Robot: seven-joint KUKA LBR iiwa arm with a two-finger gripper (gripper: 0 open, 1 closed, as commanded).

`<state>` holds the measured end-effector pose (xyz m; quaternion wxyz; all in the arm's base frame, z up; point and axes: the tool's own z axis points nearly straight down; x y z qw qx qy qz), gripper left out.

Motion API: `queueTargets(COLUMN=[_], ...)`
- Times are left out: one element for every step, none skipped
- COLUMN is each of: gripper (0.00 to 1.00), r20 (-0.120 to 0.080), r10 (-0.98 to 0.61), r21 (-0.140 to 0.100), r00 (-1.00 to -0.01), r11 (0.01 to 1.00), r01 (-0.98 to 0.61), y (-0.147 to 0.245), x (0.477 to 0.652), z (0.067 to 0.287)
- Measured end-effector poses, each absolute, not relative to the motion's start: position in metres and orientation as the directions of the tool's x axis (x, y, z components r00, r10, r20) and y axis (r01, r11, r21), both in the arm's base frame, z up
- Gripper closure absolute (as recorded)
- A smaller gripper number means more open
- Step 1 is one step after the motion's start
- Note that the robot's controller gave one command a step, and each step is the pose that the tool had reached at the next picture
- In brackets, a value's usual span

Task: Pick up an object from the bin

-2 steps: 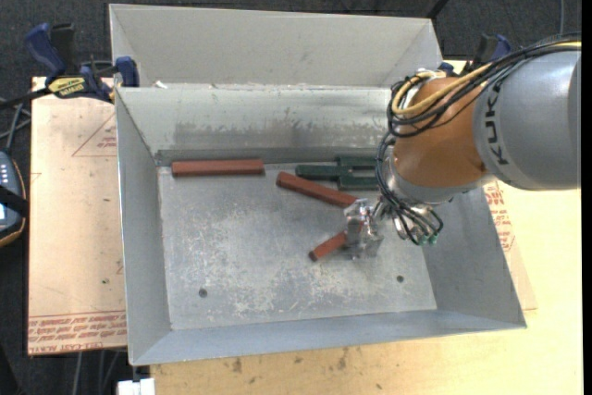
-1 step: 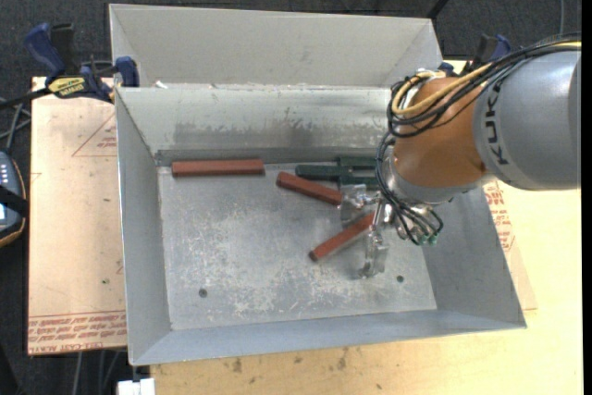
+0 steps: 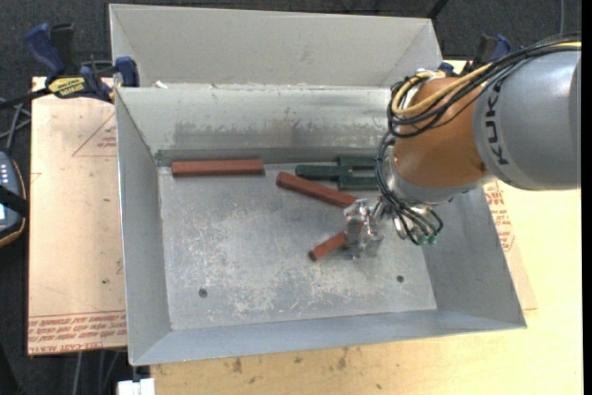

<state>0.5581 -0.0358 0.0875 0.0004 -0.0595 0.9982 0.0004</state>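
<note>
Within the grey metal bin [image 3: 240,282]: a long red-brown bar [image 3: 217,168] along the back wall, a dark green piece [image 3: 333,170], a slanted red-brown stick [image 3: 313,190], and a short red-brown piece [image 3: 326,248] mid-floor, its end at the pincer [image 3: 363,238]; whether the pincer is apart or together cannot be told.

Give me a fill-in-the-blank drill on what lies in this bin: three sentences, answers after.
1. The bin holds ___ reddish-brown bars.
2. The bar nearest the gripper is the ___ of them.
3. The longest bar lies along the far wall, to the ___ of the dark green object.

Missing words: three; shortest; left.
</note>
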Motion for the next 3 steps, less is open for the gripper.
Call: queueTargets(gripper=[0.00, 1.00, 0.00], r20=[-0.001, -0.001, -0.001], r10=[-0.119, -0.119, -0.119], r21=[0.001, 0.001, 0.001], r00=[-0.993, -0.993, -0.993], r11=[0.993, 0.993, 0.993], r01=[-0.119, -0.119, -0.119], y=[-0.0358, -0.0357, -0.0357], x=[0.5581, 0.5582, 0.5582], z=[0.0875, 0.0876, 0.0876])
